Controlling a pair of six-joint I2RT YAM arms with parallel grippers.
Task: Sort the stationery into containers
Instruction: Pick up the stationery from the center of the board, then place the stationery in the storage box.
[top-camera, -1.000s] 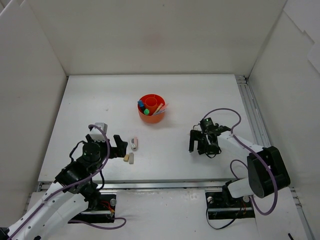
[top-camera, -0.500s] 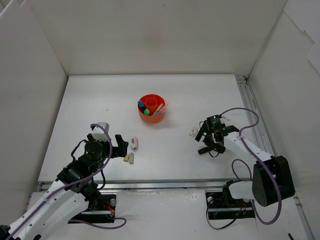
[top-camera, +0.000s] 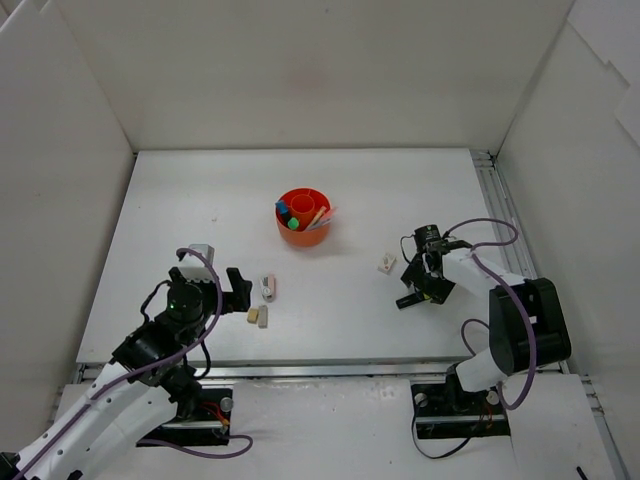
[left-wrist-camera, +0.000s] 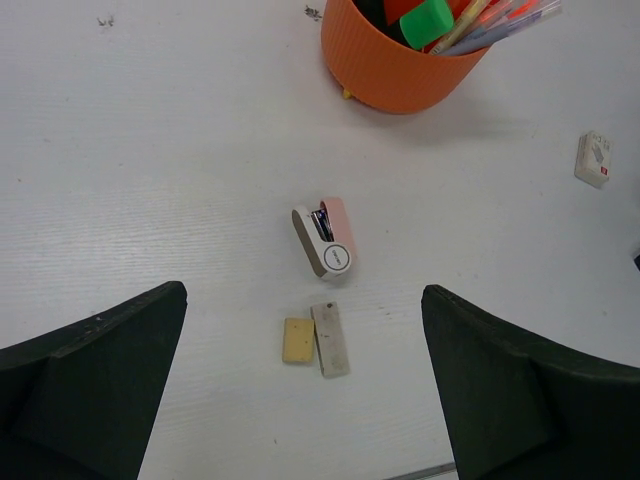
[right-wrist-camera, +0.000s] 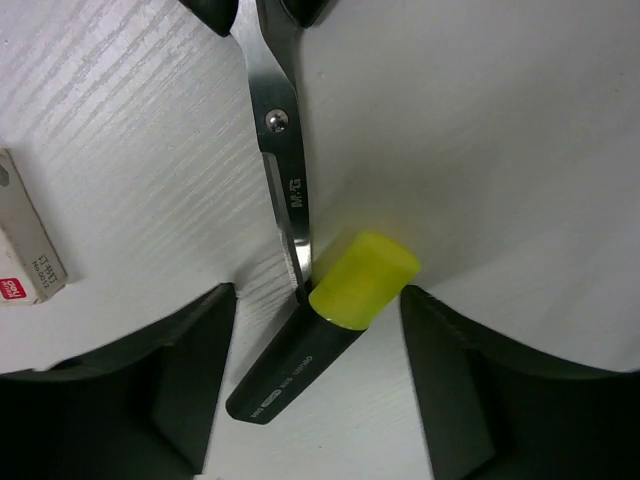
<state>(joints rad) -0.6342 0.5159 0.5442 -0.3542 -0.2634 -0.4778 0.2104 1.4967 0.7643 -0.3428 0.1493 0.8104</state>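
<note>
Although the orange organiser (top-camera: 303, 217) stands mid-table toward the far edge, overhead shows the left gripper (top-camera: 236, 289) near the front-left corner and the right gripper (top-camera: 421, 284) by the right edge.

Left wrist: fingers (left-wrist-camera: 90, 385) spread wide and empty, with a tan eraser (left-wrist-camera: 298, 340) on the table between them.

Right wrist: closing now risks snagging the scissors (right-wrist-camera: 283, 150), because the highlighter (right-wrist-camera: 325, 330) touches their blade. It lies between the spread fingers (right-wrist-camera: 160, 390).

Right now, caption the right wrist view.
Open right pincer above a yellow-capped highlighter touching scissor blades, white box nearby.
</note>
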